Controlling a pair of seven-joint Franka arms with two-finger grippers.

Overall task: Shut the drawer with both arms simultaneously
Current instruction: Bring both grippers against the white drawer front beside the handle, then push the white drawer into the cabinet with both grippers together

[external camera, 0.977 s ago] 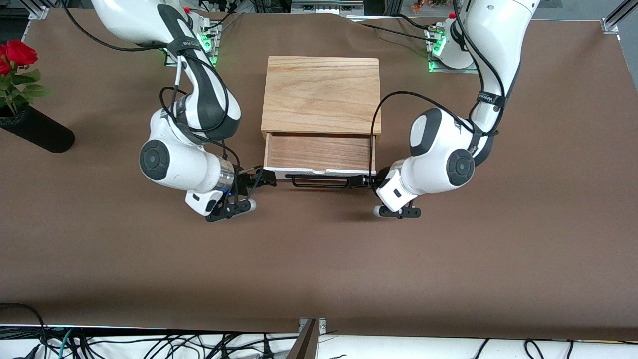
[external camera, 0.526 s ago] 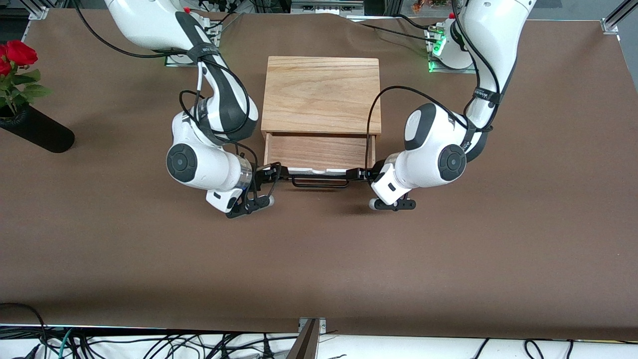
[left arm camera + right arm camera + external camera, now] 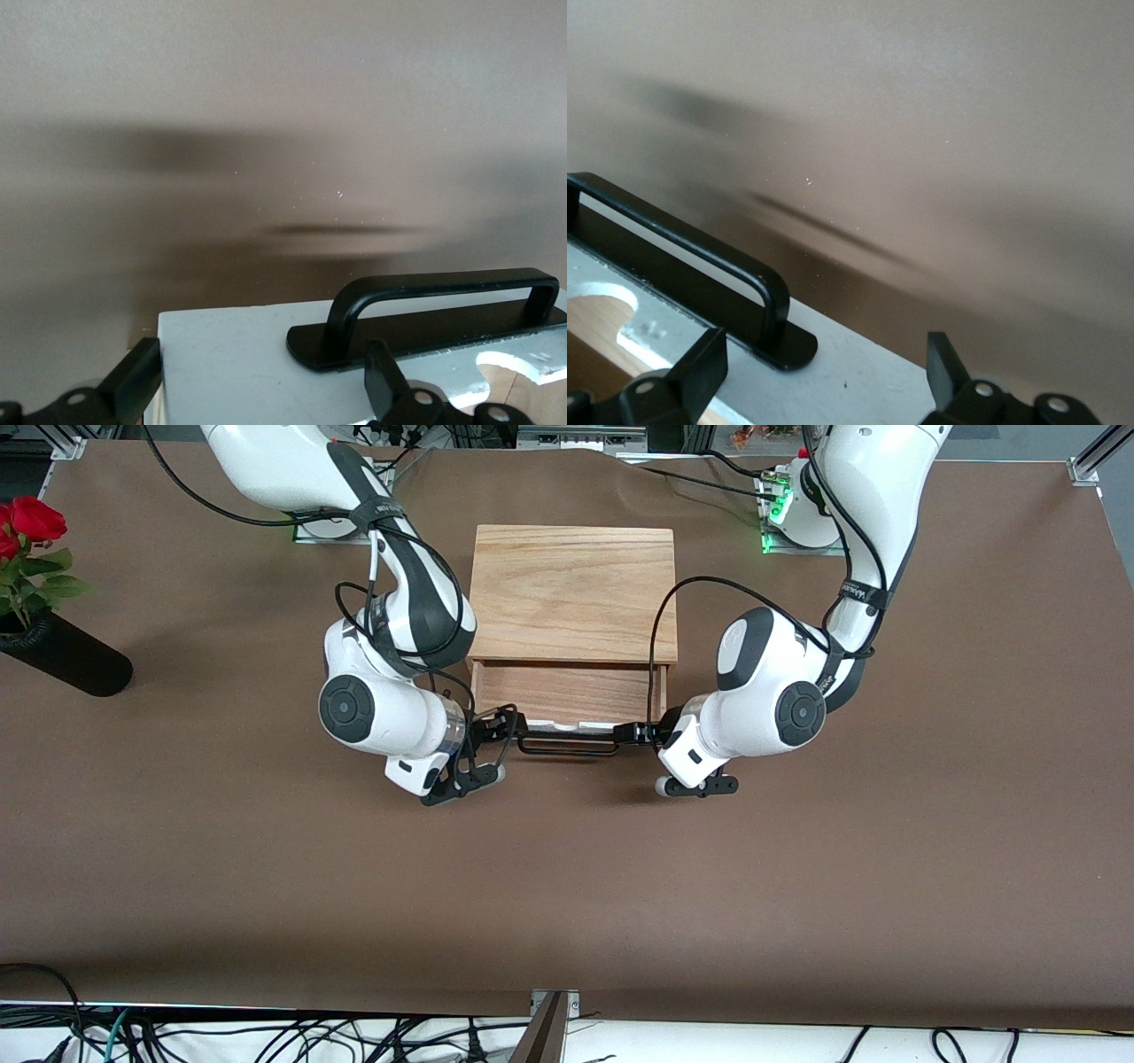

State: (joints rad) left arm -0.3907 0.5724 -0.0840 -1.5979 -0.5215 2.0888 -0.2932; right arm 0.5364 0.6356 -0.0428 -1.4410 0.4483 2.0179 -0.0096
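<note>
robot arms: two, white jointed ones with dark grey joint caps, right arm (image 3: 390, 700) and left arm (image 3: 771, 691)
grippers: two, black two-finger kind, right gripper (image 3: 500, 729) and left gripper (image 3: 633, 734), one per arm
fingers per gripper: two, both pairs spread apart in the wrist views
wooden boxes: just one, small oak-grain box (image 3: 571, 593)
drawers: one, shallow light-wood tray with white front panel (image 3: 567, 700)
handles: one, wide black bar handle (image 3: 567, 746) on that white panel
vases: one, black cylinder vase (image 3: 62, 657) at the right arm's end of the table
roses: looks like two red blooms (image 3: 31, 521), second one cut off at the edge so not 100% sure
tables: one, covered in brown (image 3: 567, 886)
</note>
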